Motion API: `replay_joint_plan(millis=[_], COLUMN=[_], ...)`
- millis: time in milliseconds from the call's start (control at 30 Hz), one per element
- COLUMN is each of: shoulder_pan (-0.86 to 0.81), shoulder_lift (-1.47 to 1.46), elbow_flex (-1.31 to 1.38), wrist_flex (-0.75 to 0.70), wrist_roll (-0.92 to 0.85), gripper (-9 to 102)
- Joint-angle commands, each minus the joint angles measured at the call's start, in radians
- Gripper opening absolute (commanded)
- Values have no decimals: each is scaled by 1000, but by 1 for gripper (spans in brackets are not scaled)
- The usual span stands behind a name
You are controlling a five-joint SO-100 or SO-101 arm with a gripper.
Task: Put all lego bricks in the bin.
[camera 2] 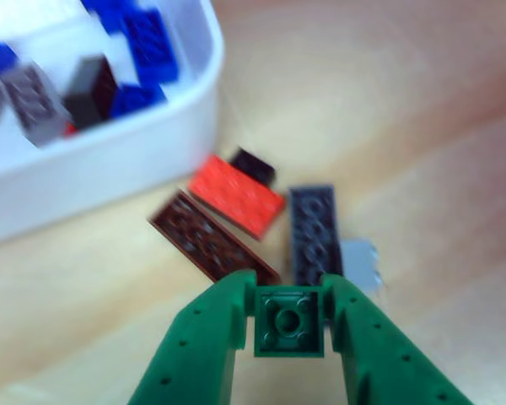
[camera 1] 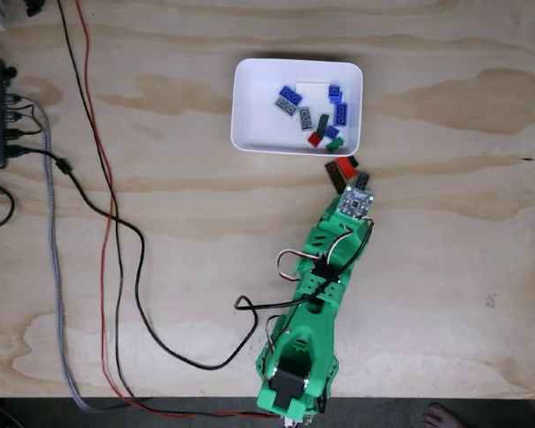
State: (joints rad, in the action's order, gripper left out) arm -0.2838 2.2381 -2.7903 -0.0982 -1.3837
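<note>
Across the plywood table (camera 1: 446,267), going left to right in the fixed view, black, red and grey cables (camera 1: 107,205) trail down the left side, then comes the white bin (camera 1: 250,134) near the top centre, its long axis running left-right. Inside lie blue, grey, white, red, green and black lego bricks (camera 1: 314,109), pointing every which way. Just below the bin's lower right corner a small cluster — a red plate (camera 1: 343,167) among darker pieces — sits on the wood beside the rim. The green arm (camera 1: 316,294) reaches up from the bottom edge toward that cluster.

Closer in, the other view shows a dark brown plate (camera 2: 211,240) slanting from upper left to lower right, the red plate overlapping it, then a dark grey brick (camera 2: 312,232) with its long axis running away from the camera, and a light grey piece (camera 2: 363,263) at its right. The gripper (camera 2: 290,325) is clamped on a small square green brick (camera 2: 290,322), hollow underside facing the camera.
</note>
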Motion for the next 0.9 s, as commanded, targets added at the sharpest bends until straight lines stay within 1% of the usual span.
replay_joint_plan(millis=[0,133,200,267,367,400,500,567,700,733,800,867], shoulder_pan=[132,216,229,229,229,227,235,245,268,278,310,330], shoulder_lift=[-2,-290,-425,-526,-574,-561,-437,-299,-17,41,143,215], elbow_flex=[368,811,968,1019,992,979,948,913,900,900,887,732], wrist_flex=[-179,-356,-428,-451,-437,-434,-483,-505,-641,-704,-902,-1080], wrist_roll=[164,160,123,80,66,78,143,190,255,252,225,161], gripper=[0,0,1,6,18,21,30,31,31,31,30,29])
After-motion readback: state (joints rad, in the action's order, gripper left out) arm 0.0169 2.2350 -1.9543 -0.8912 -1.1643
